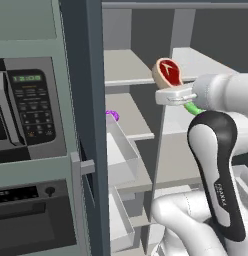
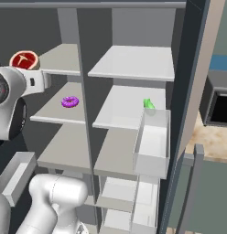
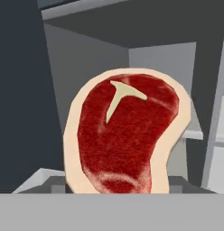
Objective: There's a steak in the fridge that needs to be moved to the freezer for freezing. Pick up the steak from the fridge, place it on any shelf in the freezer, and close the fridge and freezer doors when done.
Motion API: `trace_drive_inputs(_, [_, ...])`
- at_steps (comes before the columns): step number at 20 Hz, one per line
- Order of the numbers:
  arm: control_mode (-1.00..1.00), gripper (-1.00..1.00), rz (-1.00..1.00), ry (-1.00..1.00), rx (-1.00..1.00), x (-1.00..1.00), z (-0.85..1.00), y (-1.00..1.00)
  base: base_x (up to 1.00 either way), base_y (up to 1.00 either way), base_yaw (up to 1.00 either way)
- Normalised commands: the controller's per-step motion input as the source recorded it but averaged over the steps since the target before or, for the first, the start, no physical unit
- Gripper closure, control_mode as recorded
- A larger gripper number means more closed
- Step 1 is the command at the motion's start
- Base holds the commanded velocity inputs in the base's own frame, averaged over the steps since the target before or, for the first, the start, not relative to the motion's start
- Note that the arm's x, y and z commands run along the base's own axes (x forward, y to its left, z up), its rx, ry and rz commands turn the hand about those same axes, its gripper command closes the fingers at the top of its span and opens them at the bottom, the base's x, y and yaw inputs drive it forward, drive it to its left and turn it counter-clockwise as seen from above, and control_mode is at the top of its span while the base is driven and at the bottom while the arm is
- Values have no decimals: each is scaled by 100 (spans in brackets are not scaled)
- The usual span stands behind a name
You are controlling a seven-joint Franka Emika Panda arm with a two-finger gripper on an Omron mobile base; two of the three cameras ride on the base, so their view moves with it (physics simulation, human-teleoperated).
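Note:
The steak (image 1: 167, 72) (image 2: 24, 59) (image 3: 127, 135), red with a tan fat rim and a white T-shaped mark, stands on edge in the air. My gripper (image 1: 169, 87) (image 2: 29, 69) is shut on its lower edge. It hangs in front of the open slate-blue unit, at the height of the freezer's top shelf (image 1: 123, 67) (image 2: 60, 59), near the divider. The freezer (image 2: 58, 114) is the left half and the fridge (image 2: 133, 109) the right half. Both doors stand open: the freezer door (image 1: 88, 125) edge-on at left, the fridge door (image 2: 193, 91) at right.
A purple item (image 1: 112, 115) (image 2: 69, 101) lies on the freezer's second shelf, and a green vegetable (image 2: 148, 104) (image 1: 192, 107) on the fridge's second shelf. Clear bins (image 1: 121, 150) (image 2: 152, 141) jut from the doors. A microwave (image 1: 26, 110) and oven (image 1: 31, 215) stand left of the unit.

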Motion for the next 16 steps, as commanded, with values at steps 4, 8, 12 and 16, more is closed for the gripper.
trace_drive_inputs(4, [-100, 100, 0, 9, -3, 47, 1, 26, 0, 0, 0])
trace_drive_inputs(8, [-100, 100, 0, 10, -1, 56, 0, 4, 0, 0, 0])
trace_drive_inputs(12, [-100, 100, 0, 1, -3, 58, -1, 10, 0, 0, 0])
trace_drive_inputs(16, [-100, 100, 0, 0, -7, 60, -1, 23, 0, 0, 0])
